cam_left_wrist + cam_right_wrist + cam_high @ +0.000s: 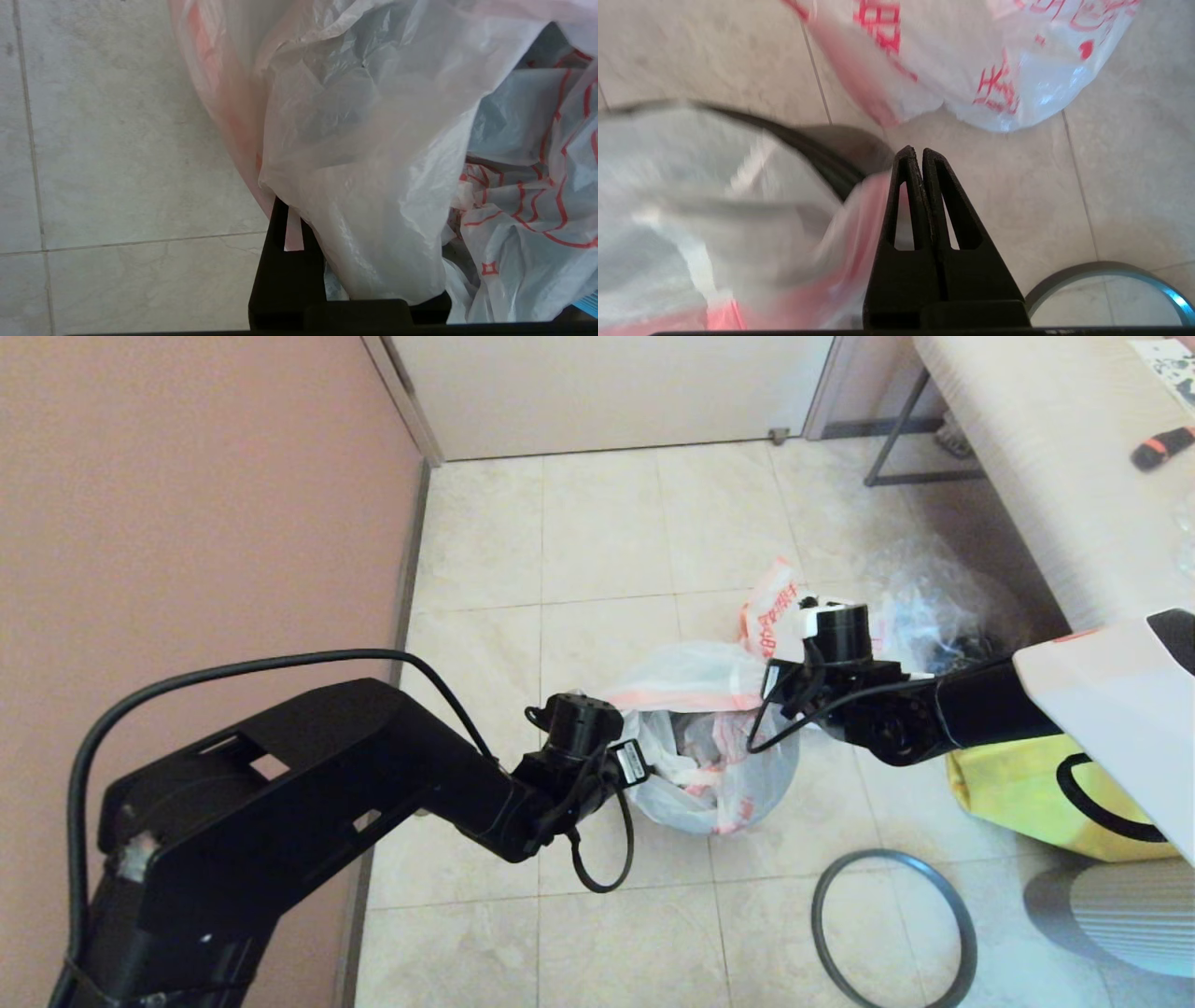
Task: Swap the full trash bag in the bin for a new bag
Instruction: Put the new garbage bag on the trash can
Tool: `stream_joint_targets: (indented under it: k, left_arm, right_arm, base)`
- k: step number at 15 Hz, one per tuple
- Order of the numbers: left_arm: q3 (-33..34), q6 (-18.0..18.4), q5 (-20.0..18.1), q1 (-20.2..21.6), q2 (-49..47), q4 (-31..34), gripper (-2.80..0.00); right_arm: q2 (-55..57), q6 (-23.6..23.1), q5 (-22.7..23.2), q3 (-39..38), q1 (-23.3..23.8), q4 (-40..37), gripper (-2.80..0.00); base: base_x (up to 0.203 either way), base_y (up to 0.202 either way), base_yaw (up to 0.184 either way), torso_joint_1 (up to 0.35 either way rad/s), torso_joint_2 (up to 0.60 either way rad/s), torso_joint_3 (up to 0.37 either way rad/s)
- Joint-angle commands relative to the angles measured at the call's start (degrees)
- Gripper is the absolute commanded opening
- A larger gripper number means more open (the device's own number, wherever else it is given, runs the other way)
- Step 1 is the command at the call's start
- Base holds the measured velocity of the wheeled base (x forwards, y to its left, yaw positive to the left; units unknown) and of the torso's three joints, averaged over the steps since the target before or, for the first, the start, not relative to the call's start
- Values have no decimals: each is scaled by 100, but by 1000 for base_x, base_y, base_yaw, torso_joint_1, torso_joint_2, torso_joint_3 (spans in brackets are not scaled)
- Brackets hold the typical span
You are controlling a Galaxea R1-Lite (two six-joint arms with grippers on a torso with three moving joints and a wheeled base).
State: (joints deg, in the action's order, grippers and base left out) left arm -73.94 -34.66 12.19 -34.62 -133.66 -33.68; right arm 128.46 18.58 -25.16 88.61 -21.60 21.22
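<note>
The limp white translucent plastic bag with a pinkish edge band and orange-red line drawing, the new bag (pixel 695 747), is draped into and over the small round black bin (pixel 840 158), which stands on the pale tiled floor (pixel 597 551). Its print shows only red outlines and a small square mark; no words can be made out. Just beyond the bin lies the bulging white full trash bag (pixel 994 60), printed with red characters too blurred to read. The left gripper (pixel 299 233) is at the bin's near-left rim, one dark finger visible with a strip of the new bag's film lying against it; whether it is clamped cannot be told. The right gripper (pixel 922 154) sits at the far-right rim, fingers pressed fully together, the pink band beside them rather than clearly between them. The thin dark-grey hoop (pixel 892 929) lies flat on the floor, apart from the bin, near a yellow fabric tote (pixel 1022 789).
</note>
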Motion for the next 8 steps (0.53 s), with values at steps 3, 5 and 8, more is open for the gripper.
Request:
stream_joint_targets:
  k: [3,5,8]
  left_arm:
    - [12,-23,11,-27,50,-24,-280]
    - [28,-23,11,-53,92,-24,-280]
    - [37,-23,11,-87,112,-24,-280]
  right_arm:
    - [-667,213,123,-214,-72,-136,-280]
    - [-1085,313,233,-727,-235,-487,-280]
    - [-1609,333,893,-1551,-491,-1020,-280]
  base:
    - [0,0,0,0,0,0]
    - [0,0,0,0,0,0]
    - [0,0,0,0,0,0]
